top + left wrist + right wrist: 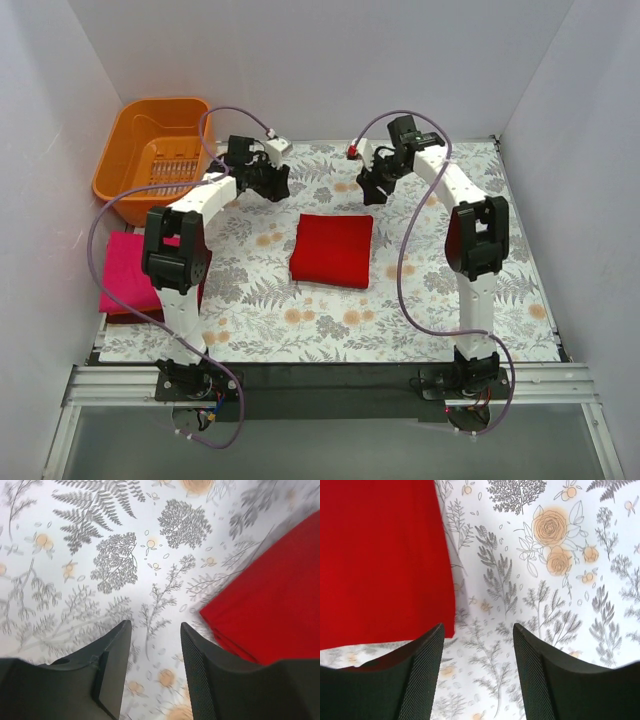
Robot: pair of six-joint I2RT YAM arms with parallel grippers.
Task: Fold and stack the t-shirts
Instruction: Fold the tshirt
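While the left gripper (156, 630) and right gripper (478, 630) hang over the floral cloth (330, 322), a folded red shirt (332, 250) lies at its middle.
Each gripper sits just beyond one of the shirt's far corners, jaws parted with nothing between them. A folded pink shirt (125, 272) lies at the cloth's left edge, nearer than the orange basket (125, 150).

The red t-shirt (332, 250) is made of soft, matt cloth, and its top is seen to be smooth. The pink t-shirt (120, 270) is made of the same kind of cloth. The flowered table cloth (430, 300) is thin and matt. The basket (140, 125) is made of shiny orange plastic. The pads (422, 680) of the right gripper (478, 627) are covered with a rough black grid.
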